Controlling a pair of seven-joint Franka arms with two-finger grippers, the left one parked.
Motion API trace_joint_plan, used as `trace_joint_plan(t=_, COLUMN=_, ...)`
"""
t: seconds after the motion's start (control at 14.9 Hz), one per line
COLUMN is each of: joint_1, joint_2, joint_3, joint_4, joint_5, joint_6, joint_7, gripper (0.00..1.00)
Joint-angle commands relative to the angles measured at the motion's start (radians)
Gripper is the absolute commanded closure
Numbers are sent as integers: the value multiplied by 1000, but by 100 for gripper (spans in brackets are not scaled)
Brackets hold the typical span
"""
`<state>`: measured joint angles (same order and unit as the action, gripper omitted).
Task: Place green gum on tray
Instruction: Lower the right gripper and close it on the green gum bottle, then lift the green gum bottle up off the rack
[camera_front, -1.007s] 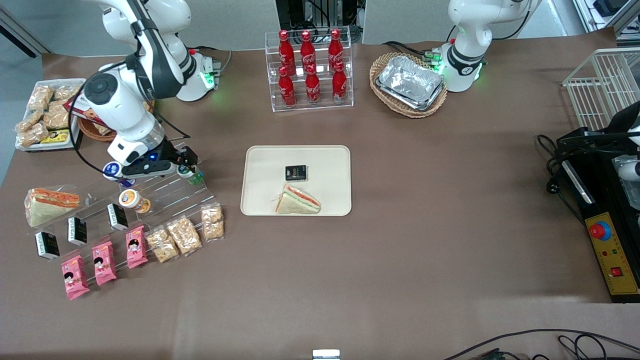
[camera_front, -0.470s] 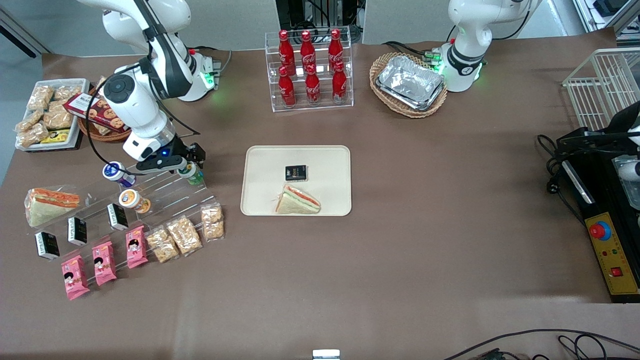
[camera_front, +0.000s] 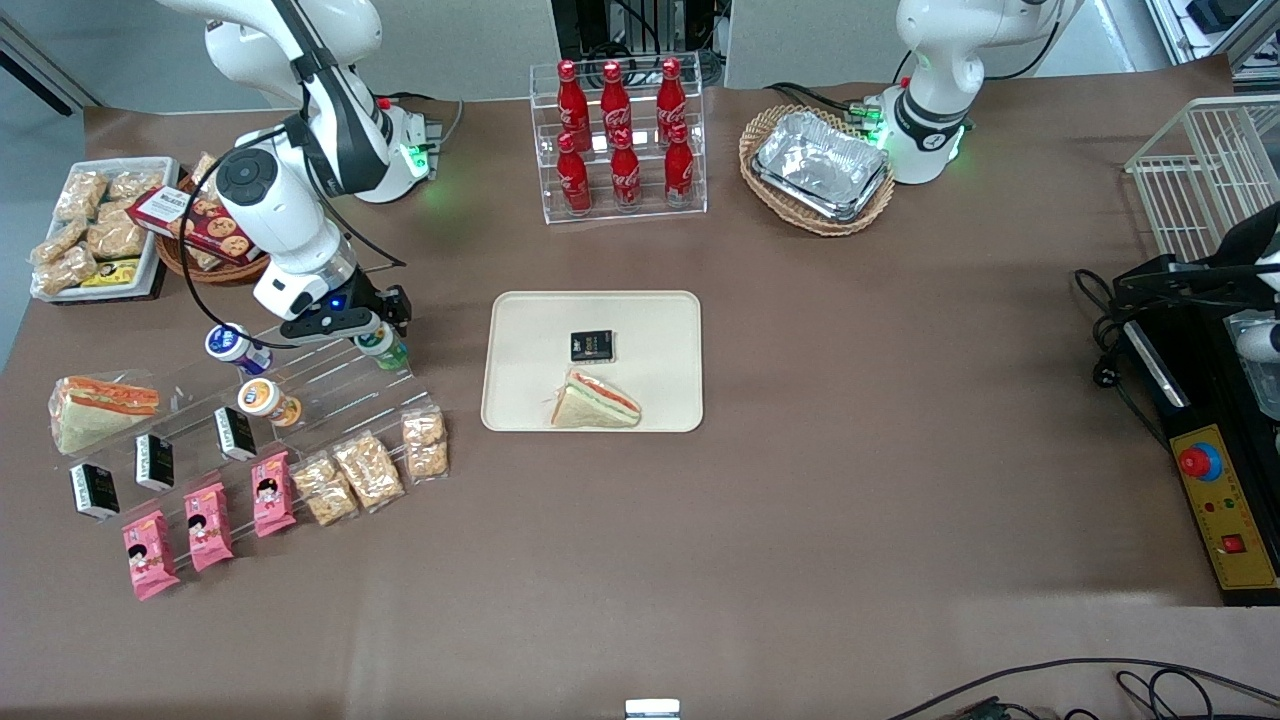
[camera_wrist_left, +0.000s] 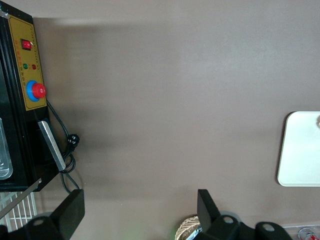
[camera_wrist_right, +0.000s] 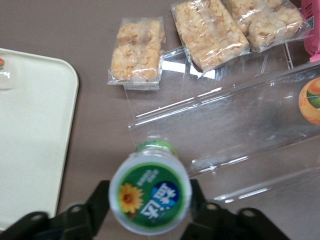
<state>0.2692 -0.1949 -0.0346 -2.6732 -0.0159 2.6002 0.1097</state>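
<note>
Gripper (camera_wrist_right: 149, 200) is closing on the green gum (camera_wrist_right: 149, 197) at its lid, above the clear stepped rack (camera_wrist_right: 235, 125) toward the working arm's end of the desk. Carry to the tray (camera_front: 660, 320) at mid-desk remains. Lid shows a sunflower; its writing is unreadable.

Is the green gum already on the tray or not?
Not yet. The green gum still sits on the clear rack, beside the tray.
</note>
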Motion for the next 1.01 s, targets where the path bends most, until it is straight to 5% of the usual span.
trace_joint_plan(t=0.0, joint_1=7, joint_2=-5, joint_3=-4, joint_4=-13, joint_5=-9, joint_6=12, joint_7=8, gripper=79)
trace_joint_plan(t=0.34, joint_1=7, joint_2=-5, joint_3=-4, joint_4=85, joint_5=-7, joint_6=-79, joint_7=4, gripper=81)
trace_joint_plan(t=0.94, joint_1=8, joint_2=-5, joint_3=-4, joint_4=573, joint_5=66, joint_6=-745, joint_7=54, gripper=80)
